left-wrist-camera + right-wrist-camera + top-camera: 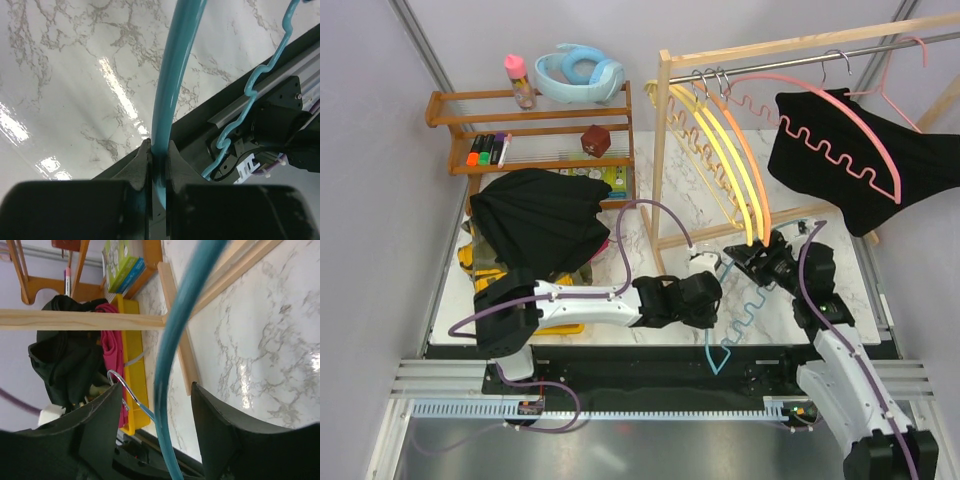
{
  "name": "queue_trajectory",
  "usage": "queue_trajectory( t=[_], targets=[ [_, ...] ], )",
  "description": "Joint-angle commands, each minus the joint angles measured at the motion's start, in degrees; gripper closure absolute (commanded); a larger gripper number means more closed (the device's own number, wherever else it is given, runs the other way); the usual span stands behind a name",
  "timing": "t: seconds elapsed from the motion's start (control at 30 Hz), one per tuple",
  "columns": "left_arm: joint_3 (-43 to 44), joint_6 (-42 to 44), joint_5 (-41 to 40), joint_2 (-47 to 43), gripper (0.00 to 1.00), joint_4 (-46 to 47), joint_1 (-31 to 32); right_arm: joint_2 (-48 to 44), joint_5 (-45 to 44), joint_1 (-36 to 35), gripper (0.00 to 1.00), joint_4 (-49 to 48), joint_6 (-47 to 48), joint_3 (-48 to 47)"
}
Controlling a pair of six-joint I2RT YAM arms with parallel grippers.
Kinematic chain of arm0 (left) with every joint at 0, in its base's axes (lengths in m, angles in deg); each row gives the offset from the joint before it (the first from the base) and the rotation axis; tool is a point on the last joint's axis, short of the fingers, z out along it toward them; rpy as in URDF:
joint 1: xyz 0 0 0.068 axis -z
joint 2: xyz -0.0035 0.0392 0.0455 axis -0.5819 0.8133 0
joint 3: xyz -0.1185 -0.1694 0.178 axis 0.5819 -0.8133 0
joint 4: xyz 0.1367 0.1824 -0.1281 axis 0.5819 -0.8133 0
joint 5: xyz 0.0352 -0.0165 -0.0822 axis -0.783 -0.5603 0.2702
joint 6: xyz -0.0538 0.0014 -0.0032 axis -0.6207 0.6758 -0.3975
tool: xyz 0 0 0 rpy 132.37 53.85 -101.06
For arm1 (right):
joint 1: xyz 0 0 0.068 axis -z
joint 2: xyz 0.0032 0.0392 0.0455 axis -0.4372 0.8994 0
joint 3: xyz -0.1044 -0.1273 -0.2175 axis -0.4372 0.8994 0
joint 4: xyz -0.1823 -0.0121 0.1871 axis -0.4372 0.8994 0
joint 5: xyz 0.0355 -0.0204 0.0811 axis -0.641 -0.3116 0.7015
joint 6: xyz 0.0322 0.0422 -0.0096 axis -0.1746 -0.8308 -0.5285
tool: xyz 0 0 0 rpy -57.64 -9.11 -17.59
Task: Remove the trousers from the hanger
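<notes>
Well L of jaws: trousers pile [535, 215]

Top external: high behind the arm bases, looking down and outward over the whole marble table [642, 245]. Left wrist: very near the tabletop, aimed toward its near edge. Right wrist: low, rolled sideways, facing left to the yellow bin [132, 355]. All three views share the teal hanger [745, 305] [170, 75] [175, 330].

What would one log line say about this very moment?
left tool: shut on teal hanger | right tool: open around it | teal hanger: bare | black trousers: hanging on pink hanger
</notes>
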Motion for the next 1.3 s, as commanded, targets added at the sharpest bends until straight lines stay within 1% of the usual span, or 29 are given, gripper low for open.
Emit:
queue_trajectory(
  t=[0.0, 0.03, 0.07, 0.1, 0.13, 0.17, 0.2, 0.23, 0.27, 0.3, 0.33, 0.37, 0.4, 0.43, 0.5, 0.53, 0.57, 0.63, 0.7, 0.73, 0.77, 0.8, 0.83, 0.87, 0.9, 0.93, 0.97, 1.07, 1.27],
  targets=[
    [4.3, 5.2, -2.8, -1.1, 0.98, 2.0, 1.7, 4.6, -2.6, -5.5, 0.45, -16.2, -6.4, 2.0],
    [4.2, 5.5, -2.6, -1.3, 0.98, 2.0, 1.7, 6.4, -2.8, -7.7, 0.49, -18.3, -9.1, 3.2],
    [4.0, 5.7, -2.1, -2.1, 0.98, 2.0, 1.7, 7.2, -3.2, -8.6, 0.57, -20.1, -10.8, 3.8],
    [3.5, 6.0, -1.8, -2.7, 0.97, 2.1, 1.7, 7.9, -3.5, -9.3, 0.74, -23.0, -12.1, 4.3],
    [2.1, 6.4, -1.7, -3.6, 0.93, 2.6, 1.7, 8.2, -3.6, -9.7, 0.80, -24.1, -14.1, 5.3],
    [0.9, 6.6, -1.7, -6.0, 0.77, 3.6, 1.7, 8.0, -4.2, -9.7, 0.89, -24.6, -15.1, 5.9],
    [-1.0, 6.9, -1.6, -7.9, 0.66, 4.8, 1.8, 7.0, -4.8, -9.7, 1.00, -24.5, -16.1, 6.3],
    [-5.5, 7.1, -1.4, -9.8, 0.54, 6.4, 1.9, 6.7, -5.9, -9.7, 1.00, -24.5, -16.9, 6.6],
    [-8.1, 7.2, -1.0, -11.9, 0.37, 10.0, 1.9, 6.4, -6.1, -9.7, 1.00, -24.5, -17.4, 6.4],
    [-10.5, 7.3, -0.7, -17.1, 0.33, 11.8, 2.0, 6.4, -6.1, -9.6, 1.00, -23.3, -17.4, 6.0],
    [-15.3, 7.6, -0.6, -19.5, 0.30, 13.4, 2.2, 6.5, -6.1, -9.5, 1.00, -22.6, -17.4, 5.3],
    [-17.6, 8.2, 0.2, -22.4, 0.25, 16.5, 2.2, 6.6, -5.6, -9.5, 1.00, -22.9, -18.5, 5.2],
    [-19.7, 8.8, 0.9, -27.2, 0.23, 18.1, 2.3, 6.8, -4.8, -9.5, 1.00, -25.6, -19.5, 5.4],
    [-23.3, 9.7, 1.6, -29.6, 0.23, 19.2, 2.4, 7.5, -4.1, -9.5, 1.00, -26.6, -20.4, 5.7],
    [-26.0, 10.6, 3.5, -33.0, 0.22, 20.7, 2.4, 8.5, -1.1, -9.4, 1.00, -29.0, -22.8, 5.7],
    [-27.4, 10.8, 3.5, -36.6, 0.22, 20.3, 2.3, 9.3, 0.2, -9.2, 1.00, -29.5, -23.2, 5.5],
    [-28.0, 11.1, 3.7, -38.2, 0.22, 20.2, 2.3, 9.5, 1.7, -8.9, 1.00, -29.9, -23.1, 5.1],
    [-29.0, 13.0, 4.5, -42.9, 0.22, 21.5, 1.9, 11.2, 8.4, -7.9, 1.00, -29.0, -19.9, 3.4],
    [-28.0, 14.2, 9.2, -44.9, 0.17, 21.0, 0.7, 11.8, 14.6, -7.8, 1.00, -27.2, -17.1, 2.4],
    [-25.5, 14.4, 10.8, -45.3, 0.14, 17.8, -1.3, 11.4, 15.5, -7.8, 1.00, -25.3, -13.5, 1.5],
    [-23.7, 14.0, 13.0, -44.8, 0.12, 15.4, -2.5, 10.8, 16.0, -7.8, 1.00, -22.0, -10.6, 0.8],
    [-21.5, 13.5, 13.3, -44.1, 0.10, 11.9, -3.7, 10.2, 16.2, -7.8, 1.00, -14.6, -7.8, -0.1],
    [-17.5, 12.5, 13.0, -43.2, 0.10, 7.7, -5.4, 9.0, 16.2, -8.0, 1.00, -11.3, -2.5, -1.6],
    [-15.8, 12.0, 11.8, -41.2, 0.10, 5.7, -6.0, 8.4, 16.4, -8.1, 1.00, -8.7, -0.5, -2.1],
    [-12.2, 10.6, 11.5, -39.7, 0.11, 3.9, -6.4, 7.4, 16.7, -8.2, 1.00, -6.1, 1.0, -2.4],
    [-10.3, 9.2, 9.6, -38.2, 0.14, -0.5, -7.3, 7.0, 16.8, -8.7, 1.00, -3.5, 3.7, -2.8],
    [-8.7, 7.8, 9.4, -35.2, 0.18, -1.8, -7.8, 6.4, 16.2, -9.0, 1.00, -0.1, 4.7, -3.0],
    [-5.3, 6.3, 10.6, -31.6, 0.22, -2.6, -8.0, 4.3, 15.6, -9.8, 1.00, 2.2, 6.7, -3.1],
    [-4.5, 5.5, 11.2, -27.2, 0.25, -2.3, -7.9, 1.7, 15.3, -10.7, 1.00, 3.0, 6.5, -2.2]
  ],
)
